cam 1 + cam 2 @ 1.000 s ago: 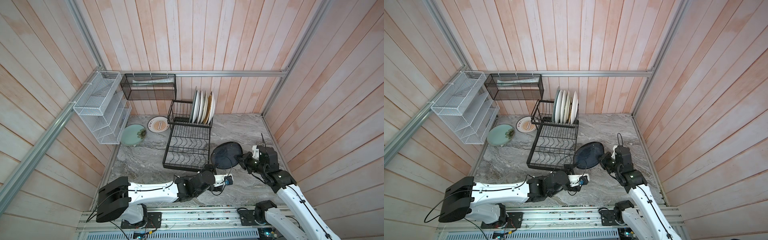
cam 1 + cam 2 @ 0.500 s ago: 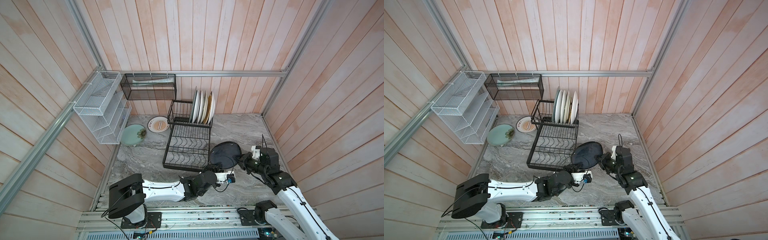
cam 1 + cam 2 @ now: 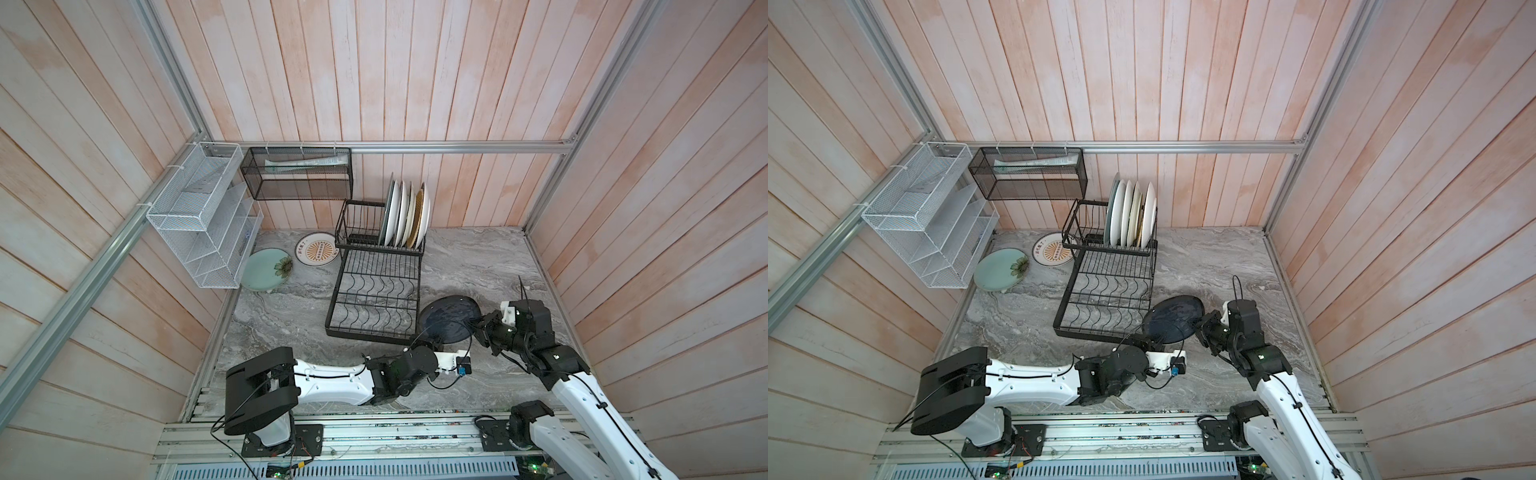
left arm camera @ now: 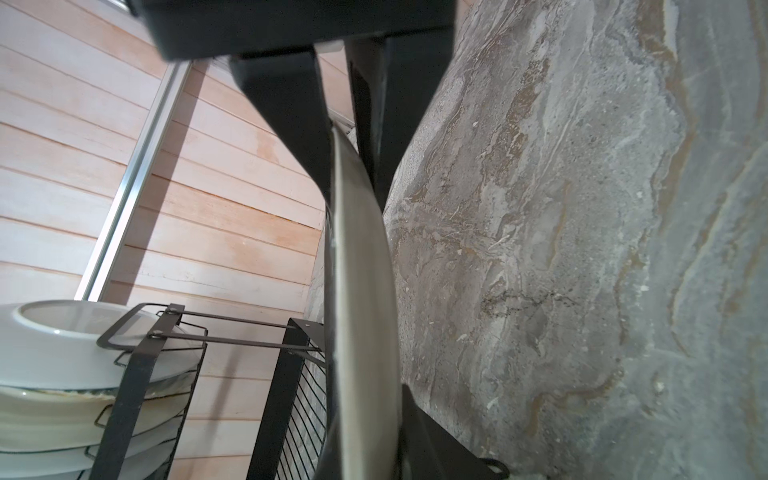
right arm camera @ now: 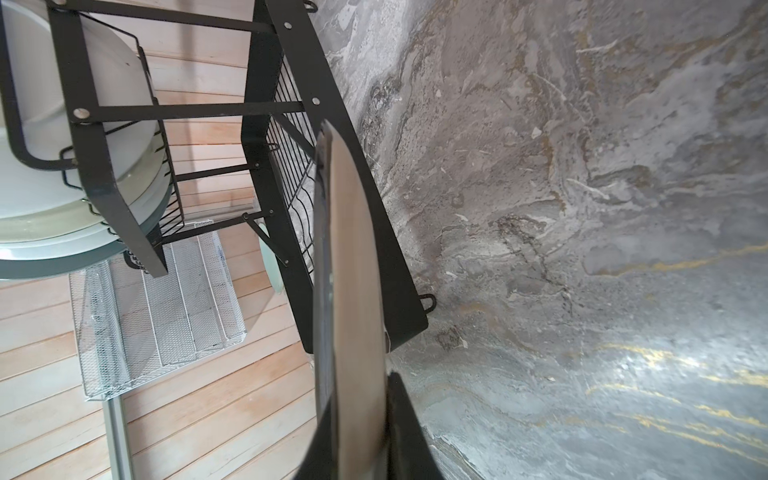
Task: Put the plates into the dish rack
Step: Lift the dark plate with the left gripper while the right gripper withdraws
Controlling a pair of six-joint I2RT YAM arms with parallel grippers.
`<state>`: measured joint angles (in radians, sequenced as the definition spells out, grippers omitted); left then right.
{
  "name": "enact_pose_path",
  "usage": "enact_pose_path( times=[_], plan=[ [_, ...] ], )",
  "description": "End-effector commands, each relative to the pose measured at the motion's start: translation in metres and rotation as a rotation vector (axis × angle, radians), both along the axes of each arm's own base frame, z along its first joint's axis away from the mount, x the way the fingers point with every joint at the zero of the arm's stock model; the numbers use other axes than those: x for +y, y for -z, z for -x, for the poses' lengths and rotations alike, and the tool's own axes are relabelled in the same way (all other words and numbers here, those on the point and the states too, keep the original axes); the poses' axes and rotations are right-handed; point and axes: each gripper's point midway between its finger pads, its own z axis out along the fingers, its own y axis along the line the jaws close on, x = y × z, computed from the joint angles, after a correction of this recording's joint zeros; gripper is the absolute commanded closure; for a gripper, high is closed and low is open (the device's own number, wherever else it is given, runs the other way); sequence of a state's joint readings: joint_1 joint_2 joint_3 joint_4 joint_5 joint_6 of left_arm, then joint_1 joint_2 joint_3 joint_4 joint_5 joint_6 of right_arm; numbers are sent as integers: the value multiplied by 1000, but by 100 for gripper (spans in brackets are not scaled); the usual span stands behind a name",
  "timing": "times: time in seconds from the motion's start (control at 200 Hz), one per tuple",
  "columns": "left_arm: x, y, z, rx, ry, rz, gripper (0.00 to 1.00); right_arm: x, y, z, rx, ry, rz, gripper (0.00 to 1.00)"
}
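One black plate is held tilted just beside the rack's front corner, left gripper clamped on its near rim. Looks like a handover: next, carry it to a free upper slot. At the opposite rim the right gripper straddles it; gripping or loosening I can't tell, tips cut off in its wrist view.

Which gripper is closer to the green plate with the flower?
Left. The left gripper is at the black plate's left edge, the side toward the green plate. The right gripper is at that plate's right edge, farther away.
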<state>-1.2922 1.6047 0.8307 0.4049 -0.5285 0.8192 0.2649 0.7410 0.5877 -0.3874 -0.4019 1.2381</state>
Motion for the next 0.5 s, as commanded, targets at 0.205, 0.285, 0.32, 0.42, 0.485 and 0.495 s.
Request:
enact_pose_path(
  times=[0.205,0.285,0.32,0.42,0.485,0.495],
  plan=[
    [23,-45,19,164,0,228,100,19,-101,-35,-408,-152,81,2],
    [33,-50,28,229,16,247,100,15,-114,-48,-441,-144,159,2],
    [37,-53,33,262,25,259,100,12,-119,-53,-455,-134,184,2],
    [51,-60,50,359,59,275,100,3,-127,-67,-493,-112,251,2],
    [61,-68,60,418,75,296,100,-7,-123,-77,-491,-99,282,2],
    [63,-69,61,427,76,298,100,-9,-123,-78,-494,-97,288,2]
  ],
)
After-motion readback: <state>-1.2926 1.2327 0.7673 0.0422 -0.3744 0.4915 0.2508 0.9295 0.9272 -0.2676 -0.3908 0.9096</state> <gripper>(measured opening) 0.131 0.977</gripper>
